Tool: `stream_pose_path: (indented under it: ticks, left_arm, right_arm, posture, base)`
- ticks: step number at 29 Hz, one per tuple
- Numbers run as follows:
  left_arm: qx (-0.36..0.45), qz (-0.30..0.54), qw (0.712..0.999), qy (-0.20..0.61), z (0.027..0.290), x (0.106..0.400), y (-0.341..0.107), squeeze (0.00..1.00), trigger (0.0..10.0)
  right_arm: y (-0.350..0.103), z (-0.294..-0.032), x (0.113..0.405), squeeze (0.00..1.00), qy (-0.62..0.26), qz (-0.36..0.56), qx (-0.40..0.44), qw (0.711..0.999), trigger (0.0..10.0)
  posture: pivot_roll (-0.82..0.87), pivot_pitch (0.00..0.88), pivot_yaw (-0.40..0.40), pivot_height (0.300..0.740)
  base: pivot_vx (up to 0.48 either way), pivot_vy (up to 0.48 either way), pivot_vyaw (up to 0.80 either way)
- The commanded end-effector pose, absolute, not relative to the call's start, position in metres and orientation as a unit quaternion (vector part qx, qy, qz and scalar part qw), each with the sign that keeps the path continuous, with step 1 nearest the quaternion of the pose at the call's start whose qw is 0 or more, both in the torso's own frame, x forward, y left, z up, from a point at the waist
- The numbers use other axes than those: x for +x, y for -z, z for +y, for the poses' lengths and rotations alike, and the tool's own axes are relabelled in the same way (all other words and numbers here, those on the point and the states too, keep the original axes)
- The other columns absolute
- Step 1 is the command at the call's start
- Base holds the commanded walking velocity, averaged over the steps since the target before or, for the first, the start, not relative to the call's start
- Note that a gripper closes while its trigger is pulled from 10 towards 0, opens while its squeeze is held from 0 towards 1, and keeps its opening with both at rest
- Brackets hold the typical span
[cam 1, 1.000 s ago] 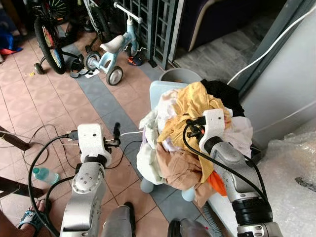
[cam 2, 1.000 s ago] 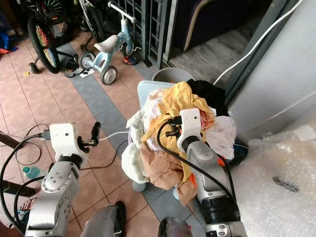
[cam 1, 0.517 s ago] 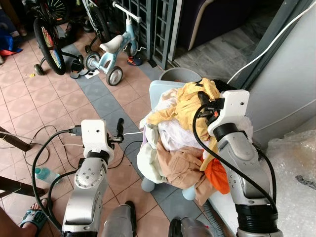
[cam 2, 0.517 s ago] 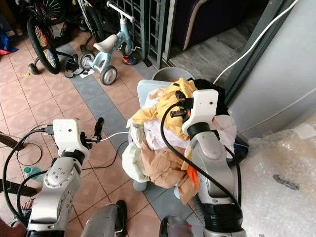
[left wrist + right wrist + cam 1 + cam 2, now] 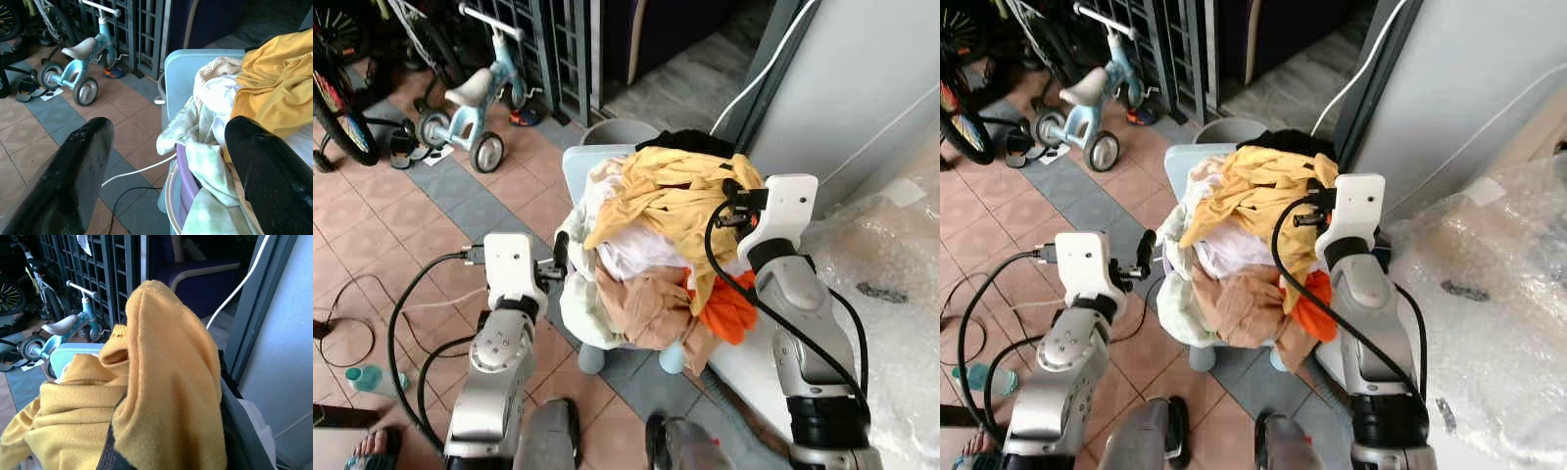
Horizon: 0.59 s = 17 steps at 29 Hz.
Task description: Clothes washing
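A heap of laundry sits in a purple basin (image 5: 188,176) on a light-blue stool (image 5: 578,162). On top lies a yellow garment (image 5: 656,196), with white (image 5: 631,253), tan (image 5: 651,308), orange (image 5: 729,308) and black (image 5: 690,142) clothes around and under it. My right gripper (image 5: 731,199) is at the heap's upper right, shut on the yellow garment (image 5: 166,382), which drapes over its fingers. Beside the heap's left edge, my left gripper (image 5: 558,259) is open, its fingers (image 5: 83,161) spread wide with nothing between them.
A grey-white appliance wall (image 5: 862,88) and bubble wrap (image 5: 901,284) stand to the right. Behind the stool are a grey bucket (image 5: 617,130), a child's tricycle (image 5: 475,93) and a bicycle wheel (image 5: 337,108). Cables (image 5: 372,294), a bottle (image 5: 362,377) and a person's sandalled foot (image 5: 377,446) are on the tiled floor.
The camera has swung right. My right gripper rose from the heap's middle to its upper right, pulling the yellow garment up and across. My left gripper now sits closer to the heap.
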<state>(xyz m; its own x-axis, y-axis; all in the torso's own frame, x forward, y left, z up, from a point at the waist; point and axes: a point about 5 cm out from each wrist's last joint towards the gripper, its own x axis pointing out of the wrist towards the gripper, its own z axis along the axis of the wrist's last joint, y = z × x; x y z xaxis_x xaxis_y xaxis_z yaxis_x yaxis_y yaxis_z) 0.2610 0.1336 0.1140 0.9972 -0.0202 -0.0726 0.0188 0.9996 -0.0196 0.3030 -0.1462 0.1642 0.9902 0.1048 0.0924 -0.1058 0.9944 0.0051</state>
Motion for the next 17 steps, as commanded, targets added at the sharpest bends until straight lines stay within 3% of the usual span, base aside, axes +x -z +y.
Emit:
stream_pose_path:
  ticks: [1, 7, 10, 17]
  left_arm:
    - [-0.006, 0.048, 0.999, 0.002, 0.1371, 0.2593, -0.1087, 0.00, 10.0]
    - [-0.006, 0.048, 0.999, 0.001, 0.1369, 0.2595, -0.1086, 0.00, 10.0]
    - [-0.007, 0.048, 0.999, 0.000, 0.1375, 0.2604, -0.1083, 0.00, 10.0]
    - [-0.021, 0.033, 0.999, 0.018, 0.1376, 0.2609, -0.1110, 0.00, 10.0]
  right_arm:
    - [-0.1663, -0.1460, 0.3033, 0.00, -0.051, -0.057, 0.000, 0.997, 10.0]
    - [-0.1675, -0.1474, 0.3050, 0.00, -0.044, -0.060, -0.002, 0.997, 10.0]
    - [-0.1673, -0.1477, 0.3061, 0.00, -0.041, -0.060, -0.003, 0.997, 10.0]
    - [-0.1687, -0.1490, 0.3067, 0.00, -0.037, -0.071, -0.005, 0.997, 10.0]
  posture:
    - [0.09, 0.129, -0.022, 0.740]
    - [0.09, 0.129, -0.023, 0.740]
    - [0.09, 0.126, -0.023, 0.740]
    - [0.08, 0.110, -0.018, 0.740]
  base:
    - [-0.360, 0.000, 0.00]
    - [-0.328, 0.000, 0.00]
    - [0.000, 0.000, 0.00]
    - [0.000, 0.000, -0.70]
